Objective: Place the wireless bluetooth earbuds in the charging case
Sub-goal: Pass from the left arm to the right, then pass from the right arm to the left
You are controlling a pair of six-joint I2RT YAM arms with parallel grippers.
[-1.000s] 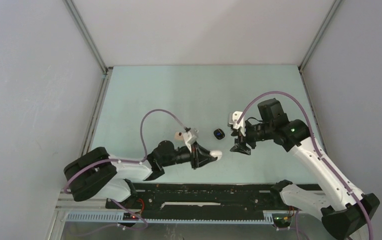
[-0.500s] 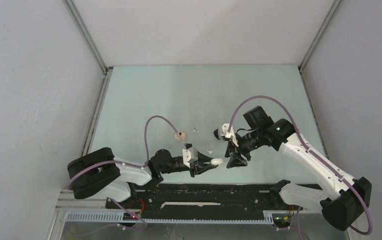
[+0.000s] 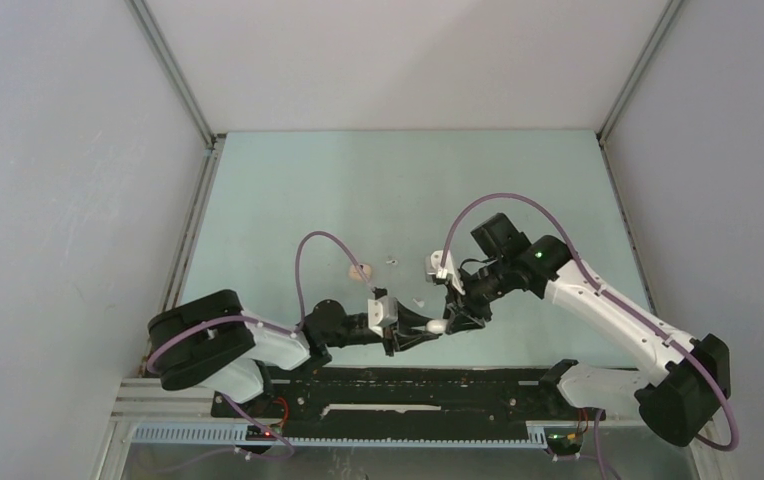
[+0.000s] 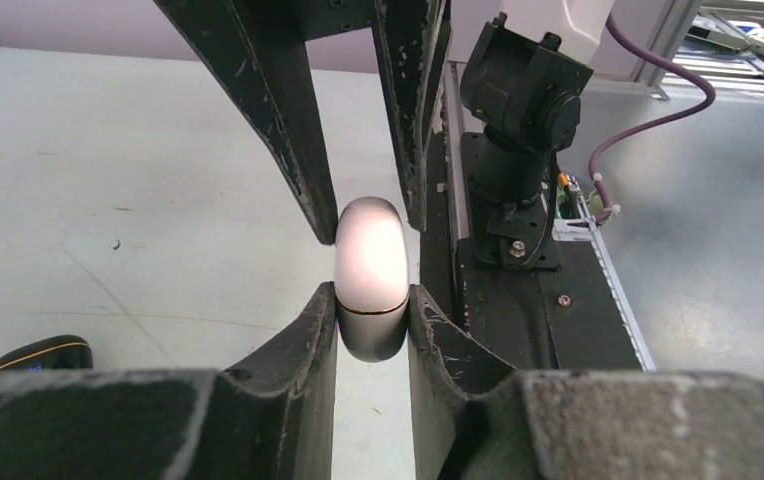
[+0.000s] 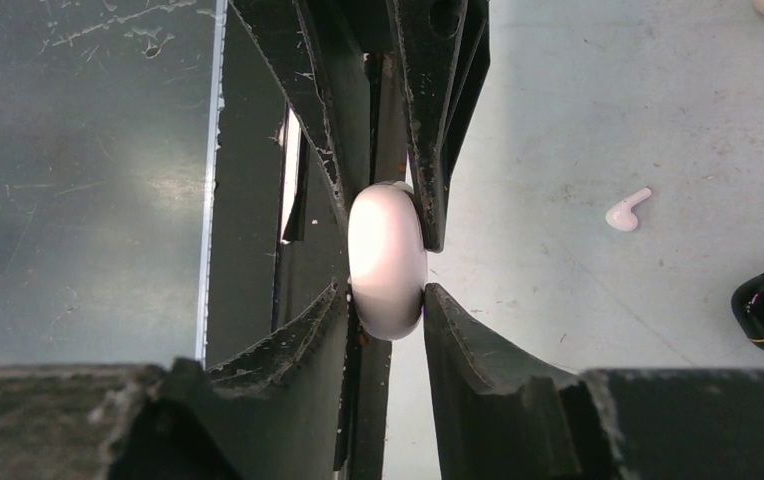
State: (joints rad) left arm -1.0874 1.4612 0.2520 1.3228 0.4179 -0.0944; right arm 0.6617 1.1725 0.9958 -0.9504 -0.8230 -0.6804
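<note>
From above: shows both arms meeting low on the pale green table (image 3: pixel 518 180), close to its near edge and the black rail (image 3: pixel 408 385). Puts the left gripper (image 3: pixel 426 329) clamped on the white charging case (image 3: pixel 437 326), with the right gripper (image 3: pixel 455 318) closed in on the same case from the right. Leaves a white earbud (image 3: pixel 420 301) just beyond the grippers, a second earbud (image 3: pixel 391 261) farther back and a beige rounded piece (image 3: pixel 358 270) to its left. Offers wide bare table behind and to both sides, little room toward the rail. Differs from a second ago by a right arm swung in from mid-table with narrower jaws, and by a left gripper drawn nearer the rail, grip unchanged.

Left wrist: adds the grip up close, with left fingers (image 4: pixel 308 340) tight on the shaded lower end of the case and the right gripper's fingers (image 4: pixel 293 140) flanking its bright upper end. Adds a black case (image 4: pixel 43 352) at lower left, not made out from above, and the right arm's base (image 4: pixel 518 110) on the rail.

Right wrist: shows own fingers (image 5: pixel 468 340) pressed against both sides of the case, opposite the left gripper's. Also shows the rail directly beside the grip. Finds the white earbud lying apart to the right and the black case, blue lights lit, at the right border.
</note>
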